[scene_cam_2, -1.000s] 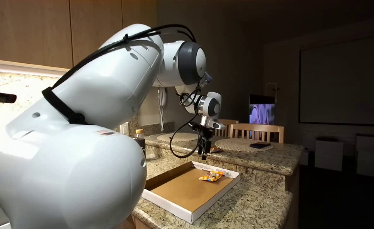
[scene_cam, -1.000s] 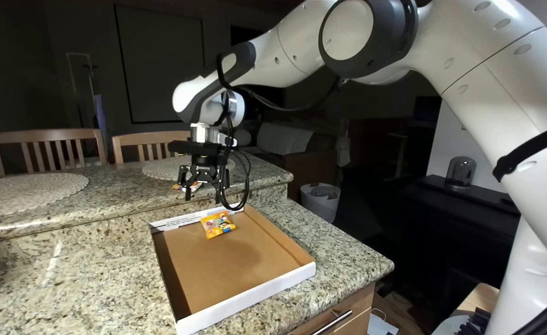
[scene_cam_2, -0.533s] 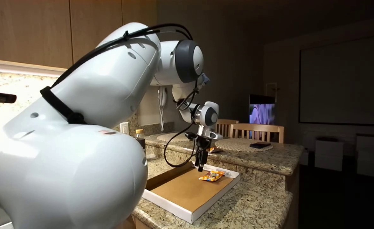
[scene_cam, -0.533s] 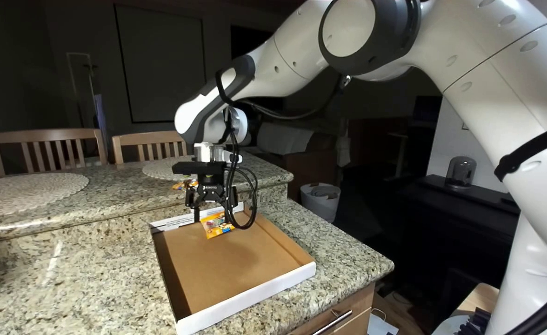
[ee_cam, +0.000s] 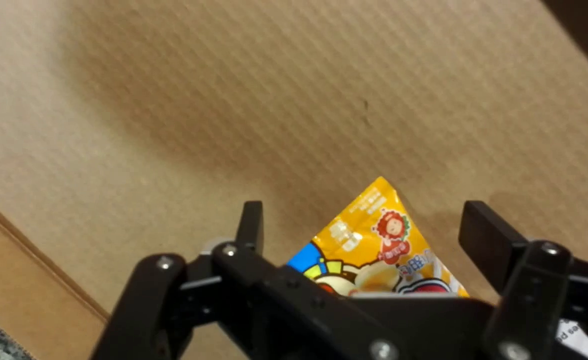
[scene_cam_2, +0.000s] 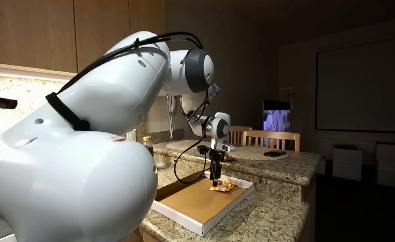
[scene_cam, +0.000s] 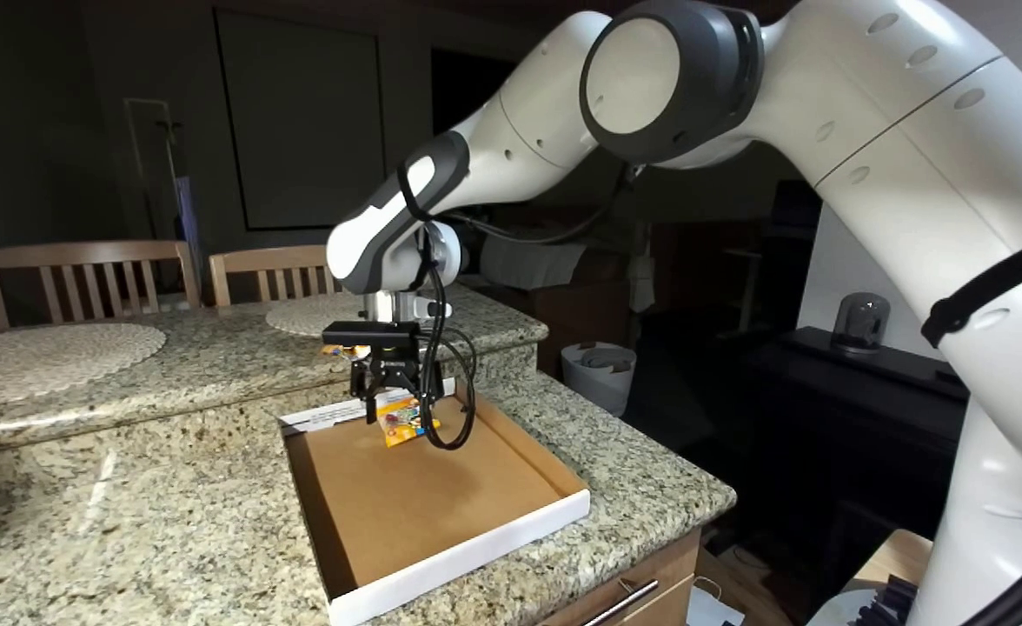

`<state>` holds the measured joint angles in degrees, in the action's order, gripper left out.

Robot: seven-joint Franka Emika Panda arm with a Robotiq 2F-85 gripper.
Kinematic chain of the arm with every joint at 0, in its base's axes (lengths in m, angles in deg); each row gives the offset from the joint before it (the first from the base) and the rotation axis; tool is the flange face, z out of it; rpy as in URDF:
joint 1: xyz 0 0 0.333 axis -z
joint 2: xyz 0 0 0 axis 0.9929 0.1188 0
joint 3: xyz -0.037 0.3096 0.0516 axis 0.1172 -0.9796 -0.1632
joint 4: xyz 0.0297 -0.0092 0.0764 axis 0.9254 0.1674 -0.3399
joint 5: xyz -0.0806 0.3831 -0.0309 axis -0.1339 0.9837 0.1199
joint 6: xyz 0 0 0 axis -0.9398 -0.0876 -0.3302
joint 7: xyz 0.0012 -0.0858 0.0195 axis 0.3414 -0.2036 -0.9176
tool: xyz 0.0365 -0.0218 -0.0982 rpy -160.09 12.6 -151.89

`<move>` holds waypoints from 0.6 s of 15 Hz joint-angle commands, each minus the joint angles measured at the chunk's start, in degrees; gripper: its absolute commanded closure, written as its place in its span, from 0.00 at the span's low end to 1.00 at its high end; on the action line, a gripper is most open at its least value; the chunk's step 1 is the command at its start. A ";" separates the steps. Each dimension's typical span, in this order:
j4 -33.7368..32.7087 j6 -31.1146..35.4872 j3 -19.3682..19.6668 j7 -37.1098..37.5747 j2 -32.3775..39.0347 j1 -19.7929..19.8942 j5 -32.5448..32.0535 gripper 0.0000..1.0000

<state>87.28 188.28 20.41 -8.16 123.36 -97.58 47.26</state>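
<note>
Lower than a second ago, my tool (ee_cam: 364, 225) has come down from above the box (scene_cam: 441, 504) to just over the orange packet (ee_cam: 359, 260), which lies where it lay. My fingers (ee_cam: 486, 240) are spread wide: in the wrist view one stands on each side of the packet, with bare cardboard showing between each of them and it. The box is shallow, open at the top, and sits on the speckled table (scene_cam: 172, 522). The packet rests on its brown bottom, near the white wall beside the raised ledge (scene_cam: 215, 348). In an exterior view I see a second packet (scene_cam: 341, 350) on the ledge, partly hidden behind my tool, along with two round mats (scene_cam: 50, 356); wooden chairs (scene_cam: 85, 254) stand behind. Beside my arm (scene_cam_2: 117, 87), a bottle (scene_cam_2: 147, 143) with a yellow cap shows, and a lit screen (scene_cam_2: 276, 121) glows beyond the chairs.
</note>
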 commanded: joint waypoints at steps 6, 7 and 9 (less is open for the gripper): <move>-3.80 -0.42 1.17 3.36 3.86 -1.29 -1.71 0.00; -4.19 -0.37 1.37 3.48 4.21 -1.30 -1.79 0.00; -5.18 -0.15 1.94 3.85 4.83 -1.69 -2.54 0.00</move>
<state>83.69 188.20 21.59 -7.03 127.41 -98.61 46.62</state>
